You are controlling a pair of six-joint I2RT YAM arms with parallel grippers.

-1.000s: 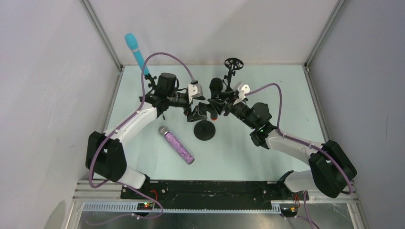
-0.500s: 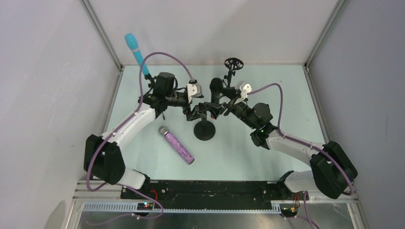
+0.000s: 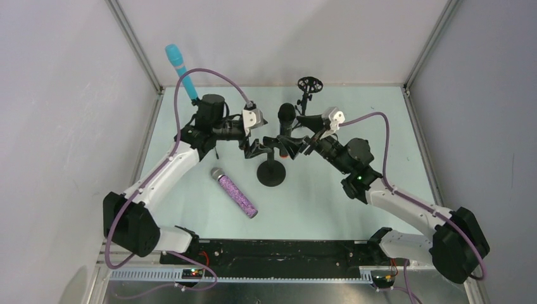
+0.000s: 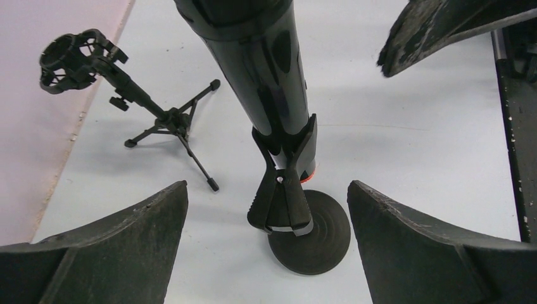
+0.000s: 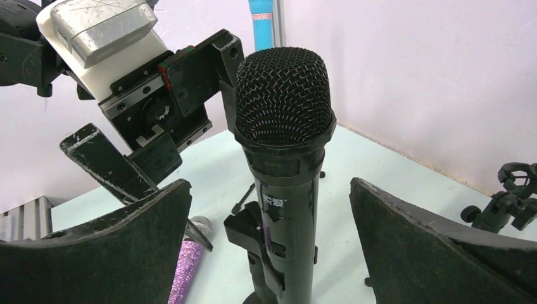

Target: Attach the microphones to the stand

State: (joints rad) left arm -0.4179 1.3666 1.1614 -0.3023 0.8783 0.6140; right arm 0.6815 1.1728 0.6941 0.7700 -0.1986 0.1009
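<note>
Over the table (image 3: 304,202), both jaws, released, have drawn back from the black microphone (image 5: 283,145) clipped in its stand (image 4: 311,235).

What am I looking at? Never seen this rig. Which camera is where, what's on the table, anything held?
Two robot arms, bolted at the near edge of a table. One picture looks down from above; the other two come from a camera on each wrist, so the dark wedges at the bottom are that arm's own fingers. The left gripper and right gripper are both open, flanking a black microphone clipped upright in a round-base stand; nothing is held. A purple glitter microphone lies on the table. A turquoise microphone stands back left, an empty tripod stand behind.
</note>
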